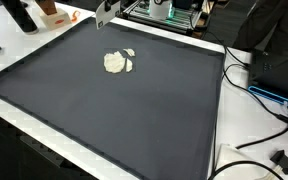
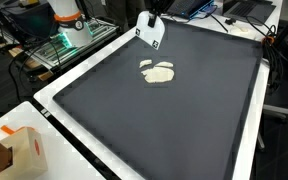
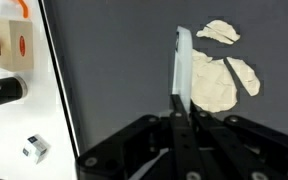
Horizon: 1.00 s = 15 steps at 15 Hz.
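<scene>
While the gripper (image 3: 183, 102) hangs over the dark mat (image 3: 114, 70), its jaws are clenched on a thin white card (image 3: 184, 55). Beige scraps (image 3: 214, 88) lie just beside it.

Matt dark mat (image 1: 134, 120), rough doughy scraps (image 1: 118, 62), smooth white plastic card (image 3: 183, 65).

A: Wrist view. White slab (image 3: 184, 62) at 12 o'clock of the gripper (image 3: 184, 102), seen edge-on; kind not legible.
B: Noted. It hides the 9 o'clock edge of the beige pieces (image 3: 222, 82).
A: Carton (image 3: 6, 45) at 9 o'clock, cut by the frame.
B: In both exterior views the gripper is clipped at 12 o'clock, jaws too small to read.
</scene>
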Tool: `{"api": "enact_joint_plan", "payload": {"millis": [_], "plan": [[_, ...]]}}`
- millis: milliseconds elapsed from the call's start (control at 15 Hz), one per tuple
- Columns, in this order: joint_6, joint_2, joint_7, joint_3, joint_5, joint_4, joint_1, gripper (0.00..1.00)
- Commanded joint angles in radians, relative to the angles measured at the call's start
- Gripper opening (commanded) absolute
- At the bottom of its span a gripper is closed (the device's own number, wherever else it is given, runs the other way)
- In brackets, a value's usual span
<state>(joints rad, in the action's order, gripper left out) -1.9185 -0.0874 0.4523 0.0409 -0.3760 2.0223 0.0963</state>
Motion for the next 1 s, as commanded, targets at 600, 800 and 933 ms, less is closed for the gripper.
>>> {"api": "enact_joint_plan", "payload": {"millis": [600, 800, 933], "plan": [[-0.061, 0.105, -0.208, 0.010, 0.143, 0.027, -0.020, 0.01], [-0.061, 0.107, -0.211, 0.011, 0.143, 0.023, -0.020, 0.04], [-0.061, 0.104, -0.211, 0.011, 0.143, 0.023, -0.020, 0.04]]}}
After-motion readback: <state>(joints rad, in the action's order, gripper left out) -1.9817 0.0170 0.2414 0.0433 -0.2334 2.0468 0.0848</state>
